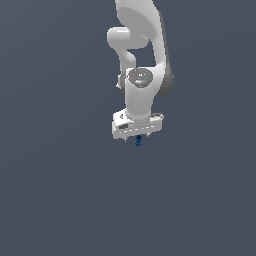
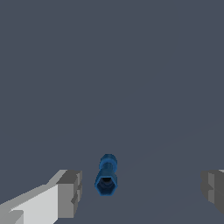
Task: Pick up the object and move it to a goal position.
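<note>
In the exterior view we saw the white Panda arm (image 1: 142, 55) reaching straight down, with its end effector (image 1: 137, 136) poised over the dark-blue peg (image 1: 138, 141), which showed just below the white hand body. In the wrist view the peg (image 2: 106, 175) lay on the grey tabletop (image 2: 109, 65) between the two grey fingertips (image 2: 70, 192), nearer one of them and touching neither. We found the end effector spread wide and holding nothing.

surface: plain dark grey-blue floor (image 1: 55, 200) | on it: small dark-blue peg (image 2: 106, 175), contact unclear
</note>
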`<state>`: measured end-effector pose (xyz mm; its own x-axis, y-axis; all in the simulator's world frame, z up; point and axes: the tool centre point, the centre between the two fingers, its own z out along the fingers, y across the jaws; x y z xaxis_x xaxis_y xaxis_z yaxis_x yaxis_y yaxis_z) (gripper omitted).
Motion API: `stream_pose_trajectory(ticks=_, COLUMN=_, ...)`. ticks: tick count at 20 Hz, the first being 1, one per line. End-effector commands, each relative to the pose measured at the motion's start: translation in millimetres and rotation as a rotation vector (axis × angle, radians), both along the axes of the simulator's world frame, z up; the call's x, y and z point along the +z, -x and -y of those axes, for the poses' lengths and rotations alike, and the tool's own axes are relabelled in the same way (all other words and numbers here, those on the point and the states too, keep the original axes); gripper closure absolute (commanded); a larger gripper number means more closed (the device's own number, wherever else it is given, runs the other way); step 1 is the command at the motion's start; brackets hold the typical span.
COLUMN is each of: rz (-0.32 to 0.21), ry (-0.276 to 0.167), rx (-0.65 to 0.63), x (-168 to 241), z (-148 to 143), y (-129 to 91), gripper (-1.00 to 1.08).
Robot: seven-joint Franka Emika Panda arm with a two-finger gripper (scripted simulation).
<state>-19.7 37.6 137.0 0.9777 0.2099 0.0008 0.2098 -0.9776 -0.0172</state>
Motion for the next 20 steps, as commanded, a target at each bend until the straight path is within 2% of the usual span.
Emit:
stream_pose_trajectory(ticks=1, rz=0.001, ry=0.005, rx=0.065, x=-10.2, z=-3.9, y=9.9, gripper=-0.92)
stream_pose_trajectory(ticks=10, rz=0.005, ry=0.015, rx=0.260, x=-38.0, z=-15.5, y=41.4, gripper=-0.92)
stream_pose_trajectory(ticks=20, rz=0.005, ry=0.016, rx=0.301, x=-45.0, z=-18.0, y=48.7, gripper=-0.92)
